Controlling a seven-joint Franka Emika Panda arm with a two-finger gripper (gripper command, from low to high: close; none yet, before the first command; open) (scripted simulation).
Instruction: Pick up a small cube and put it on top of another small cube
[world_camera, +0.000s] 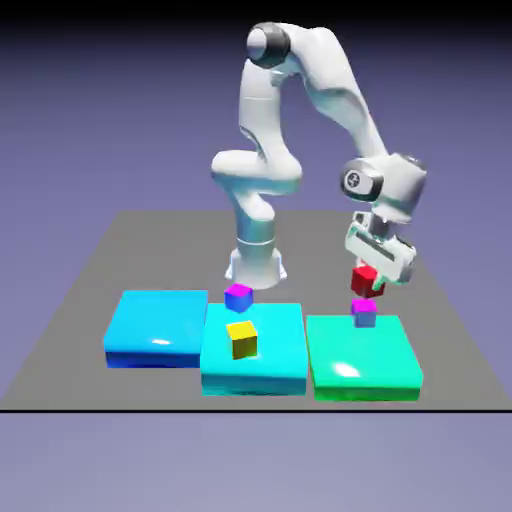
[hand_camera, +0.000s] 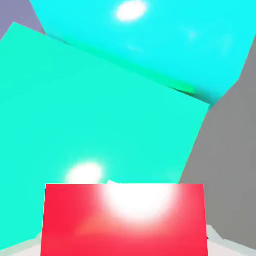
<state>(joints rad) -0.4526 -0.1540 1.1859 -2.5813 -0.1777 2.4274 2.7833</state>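
While the white arm's two-finger gripper hangs over the green slab, it holds the small plain red cube clamped between narrow jaws, lifted clear of everything below. In the exterior view, the red cube sits just above and slightly to the right of the small cube with a magenta top and blue sides, which stands at the far edge of the flat green slab. A small gap shows between the two cubes. So the pick looks done; what remains is to line up, lower and let go. A second magenta-topped blue cube stands well to the left, at the far edge of the middle cyan slab, with a small yellow cube nearer on that slab. A blue slab lies further left. Room around the target is open on all sides, though it stands close to the slab's far edge.

In the hand view, the red cube fills the bottom, hiding the finger tips. Beyond it spread the green slab, the cyan slab and the bare grey table. The target cube does not show here.
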